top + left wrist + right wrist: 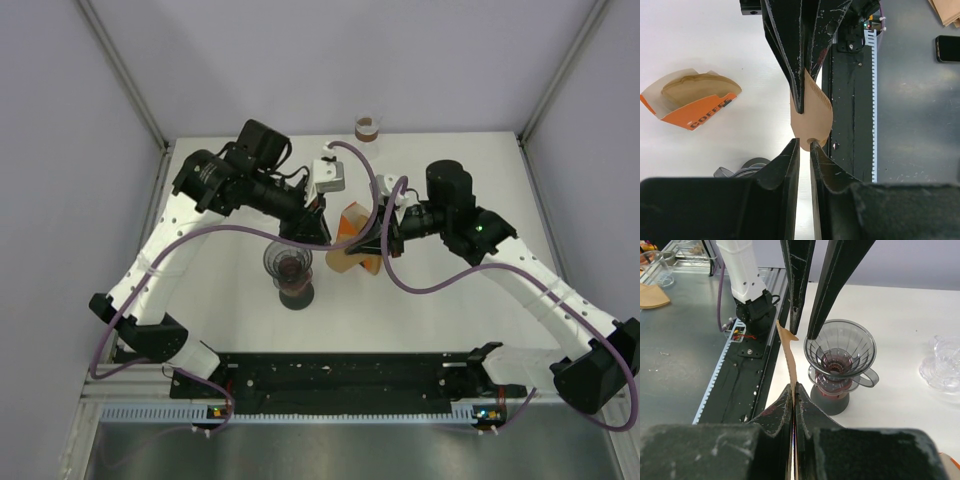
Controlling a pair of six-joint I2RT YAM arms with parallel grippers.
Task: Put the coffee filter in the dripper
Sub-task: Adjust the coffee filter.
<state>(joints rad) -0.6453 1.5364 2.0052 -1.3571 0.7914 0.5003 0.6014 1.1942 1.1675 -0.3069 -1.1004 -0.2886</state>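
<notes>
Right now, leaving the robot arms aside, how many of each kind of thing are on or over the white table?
Loose paper filter: 1
Filter box: 1
Dripper: 1
Small cup: 1
Clear glass piece: 1
Total: 5

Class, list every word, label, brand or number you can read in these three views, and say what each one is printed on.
"COFFE": dark capitals on the orange side of the filter box, left wrist view; the end of the word is unclear.
The same box in the top view: print too small to read.
No other readable text.
</notes>
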